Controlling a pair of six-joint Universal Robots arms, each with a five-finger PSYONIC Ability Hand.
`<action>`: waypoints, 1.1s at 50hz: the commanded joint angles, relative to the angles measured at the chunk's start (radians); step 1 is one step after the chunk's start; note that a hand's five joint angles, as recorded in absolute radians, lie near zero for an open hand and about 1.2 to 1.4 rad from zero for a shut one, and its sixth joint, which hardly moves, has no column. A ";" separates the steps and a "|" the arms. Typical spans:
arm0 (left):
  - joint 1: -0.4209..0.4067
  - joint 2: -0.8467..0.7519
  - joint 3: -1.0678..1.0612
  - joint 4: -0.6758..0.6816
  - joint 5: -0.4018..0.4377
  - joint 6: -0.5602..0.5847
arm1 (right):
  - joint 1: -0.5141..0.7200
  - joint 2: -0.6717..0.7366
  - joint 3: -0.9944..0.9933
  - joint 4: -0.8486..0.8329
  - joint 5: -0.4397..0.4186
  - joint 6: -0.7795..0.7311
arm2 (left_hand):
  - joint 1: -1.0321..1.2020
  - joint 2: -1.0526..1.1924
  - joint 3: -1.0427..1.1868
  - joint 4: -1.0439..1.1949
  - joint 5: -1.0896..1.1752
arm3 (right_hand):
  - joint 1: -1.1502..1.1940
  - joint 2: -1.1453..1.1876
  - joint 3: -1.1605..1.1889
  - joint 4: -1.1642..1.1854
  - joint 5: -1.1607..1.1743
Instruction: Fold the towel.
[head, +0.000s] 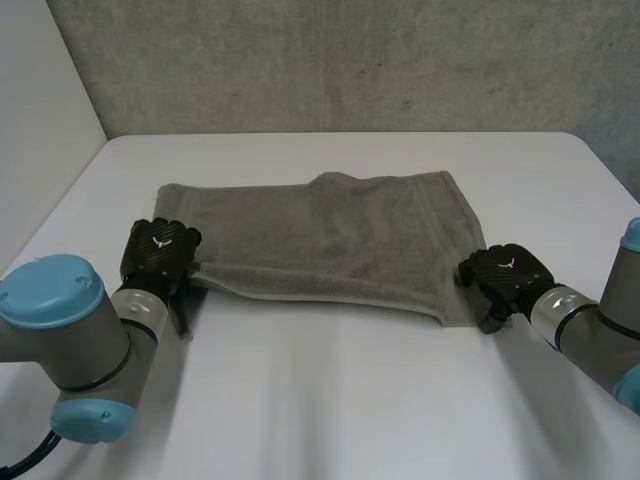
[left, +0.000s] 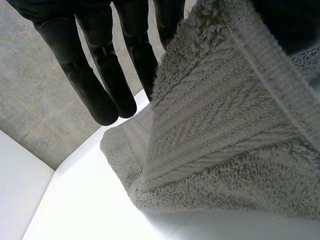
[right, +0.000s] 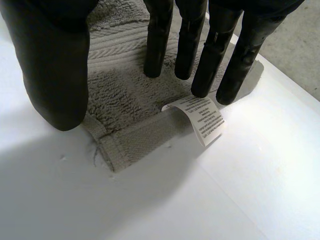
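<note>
Well, nearest to me my left arm (head: 60, 340) and right arm (head: 590, 330) stretched over the white table (head: 330, 410), and each ended at a near corner of the grey towel (head: 330, 240). My left hand (head: 160, 250) sat on the near left corner, knuckles up. Seen from its wrist, that corner stood raised off the table and rose toward my palm, its hem running up beneath my thumb (left: 295, 20). The cloth was nipped between that thumb and the fingers next to it, while the outer fingers (left: 100, 85) hung straight and clear of the cloth.

My right hand (head: 505, 272) sat at the near right corner, released. Its fingers (right: 157, 45) pointed straight down at the cloth, its thumb (right: 50, 70) stood apart from them just beside the towel's edge, and nothing was caught between them. Whether the fingertips actually touched the pile I could not tell. Under that palm the corner lay flat on the table, and a white printed label (right: 200, 117) curled out from the hem at the tips of the outer fingers.

Between my two hands ran the towel's near edge. Beyond my hands the rest of the towel lay spread on the table, with a small bump in its far edge. Farther still, past a strip of bare table, stood a grey concrete wall (head: 350, 60).
</note>
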 joint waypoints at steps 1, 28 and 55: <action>0.000 -0.002 0.001 0.000 0.000 0.000 | -0.014 0.013 -0.013 -0.008 0.002 0.002 | -0.179 -0.158 -0.163 -0.159 -0.336 | 0.109 0.125 0.117 0.116 0.102; 0.000 -0.008 -0.001 0.000 0.002 0.002 | -0.001 0.044 -0.083 -0.011 0.005 0.017 | -0.176 -0.155 -0.161 -0.156 -0.333 | 0.148 0.163 0.155 0.155 0.141; 0.000 -0.013 0.001 0.000 0.000 0.002 | -0.003 0.078 -0.128 -0.005 0.003 0.022 | -0.176 -0.155 -0.161 -0.156 -0.333 | 0.807 0.823 0.815 0.814 0.800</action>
